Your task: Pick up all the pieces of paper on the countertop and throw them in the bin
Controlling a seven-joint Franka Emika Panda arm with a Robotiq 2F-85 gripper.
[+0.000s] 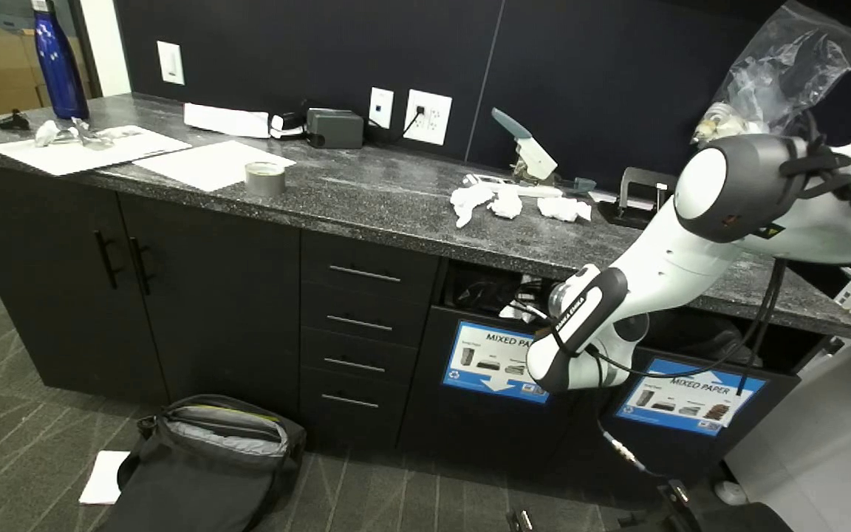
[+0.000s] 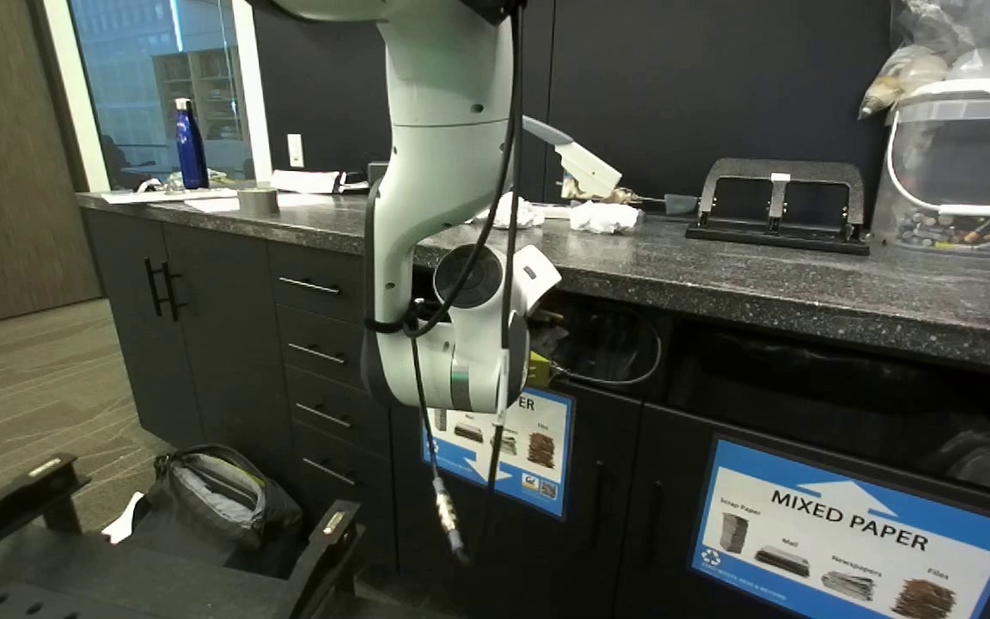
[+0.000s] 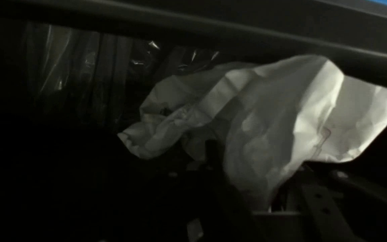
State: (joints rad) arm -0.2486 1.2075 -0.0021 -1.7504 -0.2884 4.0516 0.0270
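Observation:
In the wrist view, a crumpled white paper [image 3: 264,111] lies between the dark fingers of my gripper [image 3: 259,156]. The fingers stand apart with the paper's lower end between them; whether they press on it is too dark to tell. The gripper reaches into the left mixed-paper bin opening under the counter [image 1: 462,284]; the arm hides it in both exterior views. A white end of the paper [image 1: 512,312] sticks out of the opening. Crumpled papers [image 1: 471,201] [image 1: 505,201] [image 1: 564,209] lie on the countertop, some also in an exterior view [image 2: 605,217].
Flat white sheets [image 1: 211,164] [image 1: 93,151] lie at the counter's left, with a grey tape roll [image 1: 264,179] and blue bottle [image 1: 58,66]. A white tool [image 1: 535,157] and black hole punch [image 2: 777,206] stand behind. The bin's front edge [image 3: 197,23] lies close to the paper.

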